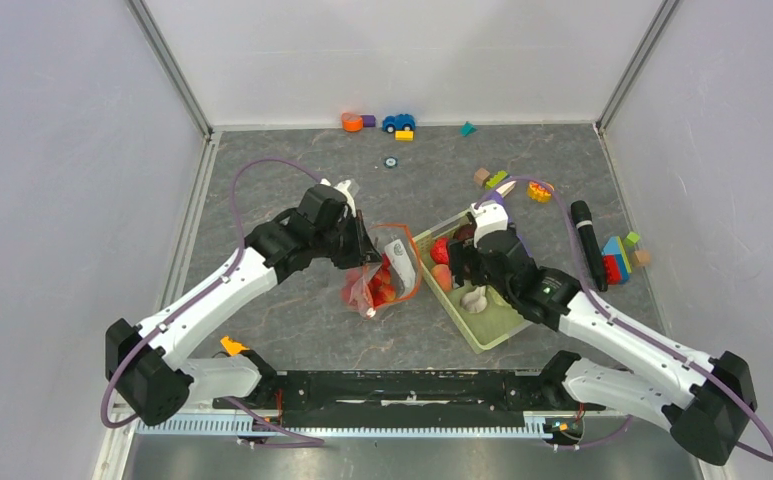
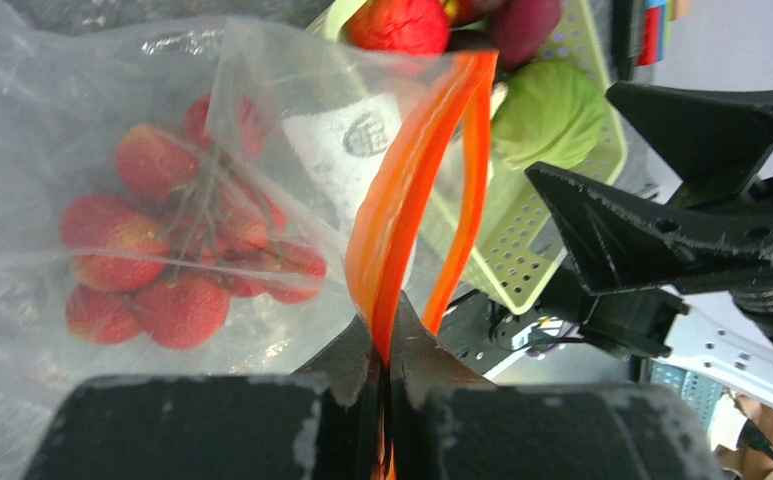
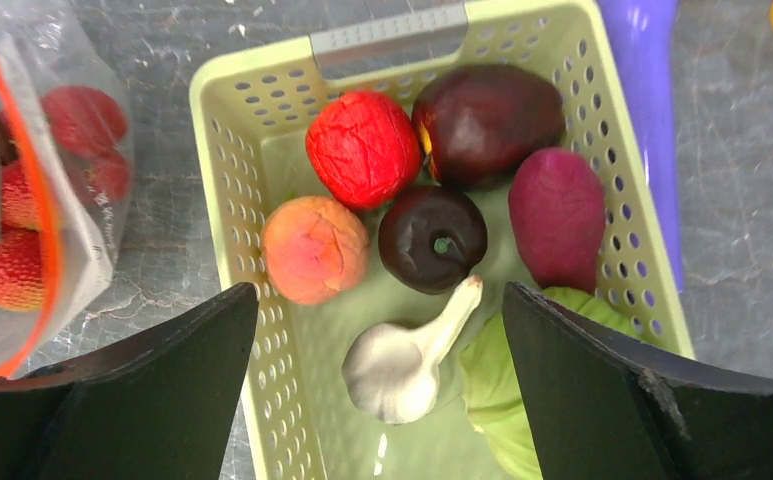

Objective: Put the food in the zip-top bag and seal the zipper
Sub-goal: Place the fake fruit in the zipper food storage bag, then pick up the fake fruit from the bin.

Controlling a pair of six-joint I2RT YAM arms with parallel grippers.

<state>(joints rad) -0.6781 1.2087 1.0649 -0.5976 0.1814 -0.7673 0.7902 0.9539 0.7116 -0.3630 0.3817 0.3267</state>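
Left wrist view: left end effector is pinched tight on the zipper. It grips one lip of the red-orange strip, so the mouth of the zip-top bag gapes toward the basket. Prob. reason: hold the opening up & facing the basket, so food can go straight across w/o the film collapsing. Small red fruits sit low in the bag, clear of the mouth. Bag rests on the counter, just beside the basket on the left arm's side.

Right end effector hangs over the basket w/ fingers spread wide, holding nothing. It's approx. above a garlic bulb and a dark plum, likely lining up the next pick. A peach, crinkled red fruit and cabbage also wait in the basket. Task looks partway; zipper not yet run shut.

Beyond the basket's far end, blocks and, well apart, a toy car: not food, so no reason to touch them.
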